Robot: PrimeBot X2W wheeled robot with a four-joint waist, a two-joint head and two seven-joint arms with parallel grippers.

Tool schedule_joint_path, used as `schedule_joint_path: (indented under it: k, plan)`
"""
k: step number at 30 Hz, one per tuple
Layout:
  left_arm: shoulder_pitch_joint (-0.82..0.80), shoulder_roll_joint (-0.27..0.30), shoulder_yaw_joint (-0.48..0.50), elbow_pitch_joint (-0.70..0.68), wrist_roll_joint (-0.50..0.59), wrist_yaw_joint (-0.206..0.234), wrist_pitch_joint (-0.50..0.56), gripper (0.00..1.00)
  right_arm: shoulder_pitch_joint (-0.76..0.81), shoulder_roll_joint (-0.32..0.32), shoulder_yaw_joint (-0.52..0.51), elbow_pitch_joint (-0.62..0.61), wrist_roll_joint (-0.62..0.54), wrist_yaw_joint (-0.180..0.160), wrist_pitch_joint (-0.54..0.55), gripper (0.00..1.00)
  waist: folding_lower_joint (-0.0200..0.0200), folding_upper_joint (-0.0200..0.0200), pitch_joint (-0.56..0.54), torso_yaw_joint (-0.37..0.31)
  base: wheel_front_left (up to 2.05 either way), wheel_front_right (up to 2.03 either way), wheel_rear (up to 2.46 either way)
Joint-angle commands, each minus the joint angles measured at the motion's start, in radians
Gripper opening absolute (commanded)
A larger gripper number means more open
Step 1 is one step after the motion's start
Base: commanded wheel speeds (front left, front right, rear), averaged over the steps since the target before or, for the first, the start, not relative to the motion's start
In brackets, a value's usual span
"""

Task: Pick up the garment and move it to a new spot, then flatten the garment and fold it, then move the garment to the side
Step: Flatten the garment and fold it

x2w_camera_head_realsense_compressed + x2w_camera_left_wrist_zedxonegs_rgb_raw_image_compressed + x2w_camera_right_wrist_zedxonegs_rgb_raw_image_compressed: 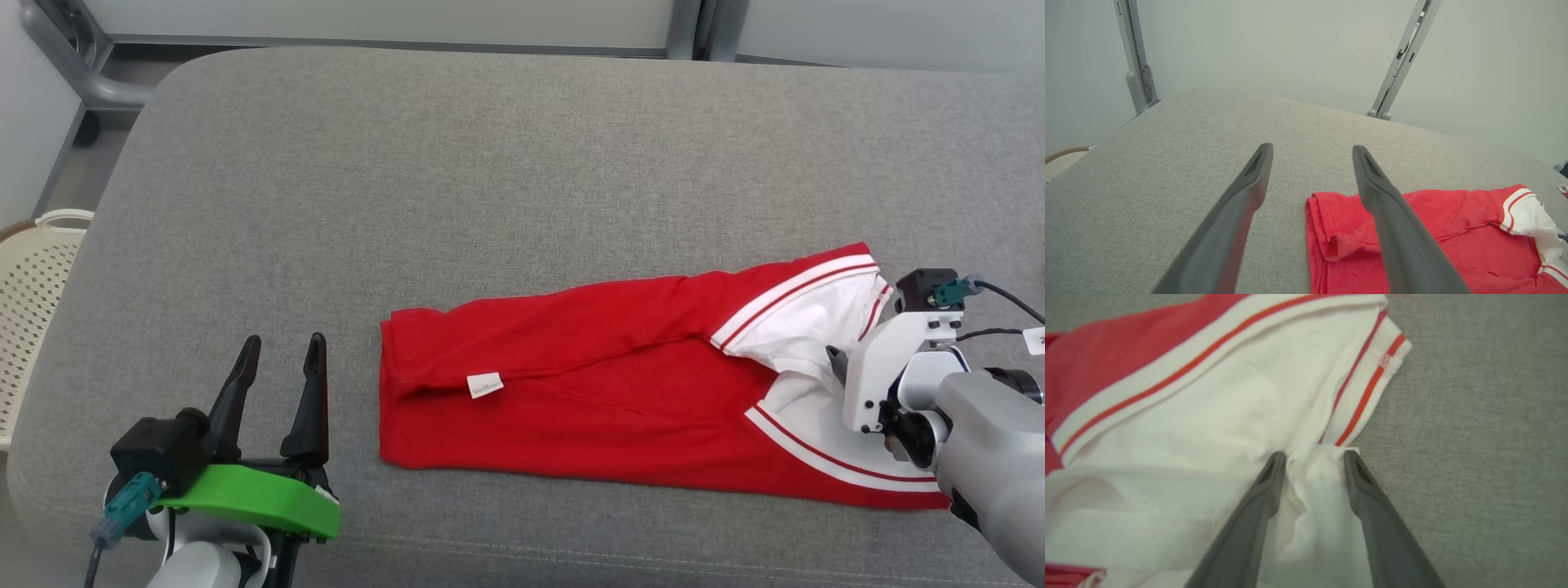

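Your red garment (571, 384) lies folded into a long strip on the right half of the grey counter (490, 163). Its hem end points left, and its white, red-striped end lies at the right. A small white tag (485, 385) shows near the hem. Your right pincer (1314, 455) is down on the white end, its fingers spread astride a raised fold of white cloth that fills the gap between them. Your left pincer (285, 339) sits spread wide and empty, just left of the hem and clear of the cloth. A cream basket (33, 278) stands off the counter's left edge.
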Motion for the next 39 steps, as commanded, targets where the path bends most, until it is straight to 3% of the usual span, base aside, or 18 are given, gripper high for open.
schedule_joint_path:
  k: [1, 3, 16, 28, 39]
  plan:
    - [0.003, -0.003, 0.003, 0.001, 0.009, -0.005, -0.003, 1.00, 0.041, 0.062, 0.022, -0.008, -0.007, 0.014, 0.029, 0.25, 0.0000, 0.0000, -0.001, 0.001, 0.00, 0.00, 0.00]
    - [0.007, -0.006, 0.006, 0.002, 0.011, -0.007, -0.003, 1.00, 0.035, 0.062, 0.023, 0.001, -0.011, 0.013, 0.028, 0.00, 0.0000, 0.0000, -0.003, 0.001, 0.00, 0.00, 0.00]
    - [0.037, -0.010, 0.027, -0.005, 0.020, -0.008, -0.003, 1.00, -0.034, -0.063, -0.063, -0.011, 0.048, 0.006, 0.001, 0.00, 0.0000, 0.0000, -0.022, -0.058, 0.00, 0.00, 0.00]
    - [0.051, -0.004, 0.024, -0.023, 0.021, -0.012, 0.002, 1.00, -0.087, -0.244, -0.106, -0.068, 0.055, 0.007, 0.034, 0.00, 0.0000, 0.0000, -0.047, -0.138, 0.00, 0.00, 0.00]
    - [0.086, -0.016, 0.010, -0.032, 0.008, -0.005, 0.003, 1.00, -0.074, -0.235, -0.114, -0.285, 0.065, 0.007, 0.122, 0.00, 0.0000, 0.0000, -0.104, -0.176, 0.00, 0.00, 0.00]
